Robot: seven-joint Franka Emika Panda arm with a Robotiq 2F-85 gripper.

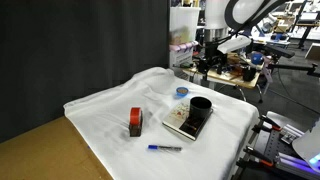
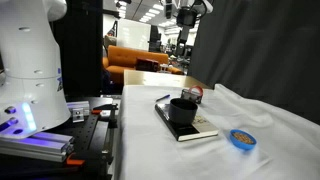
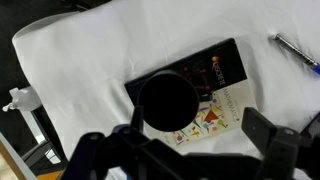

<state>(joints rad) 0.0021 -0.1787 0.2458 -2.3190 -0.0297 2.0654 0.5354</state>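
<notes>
A black mug point(image 1: 200, 106) stands on a book point(image 1: 181, 125) with a colourful cover, on a table under a white cloth point(image 1: 110, 110). The mug point(image 2: 182, 110) and book point(image 2: 203, 130) show in both exterior views. My gripper point(image 1: 208, 62) hangs well above the table, over the mug and book, and shows at the top of an exterior view point(image 2: 187, 14). In the wrist view its fingers point(image 3: 185, 155) are spread wide and empty, with the mug point(image 3: 167, 102) and book point(image 3: 222, 98) below them.
A red and black object point(image 1: 135, 122) stands on the cloth near a blue pen point(image 1: 165, 148), which also shows in the wrist view point(image 3: 295, 50). A blue bowl point(image 1: 182, 92) lies behind the mug. The robot base point(image 2: 30, 70) and lab equipment stand beside the table.
</notes>
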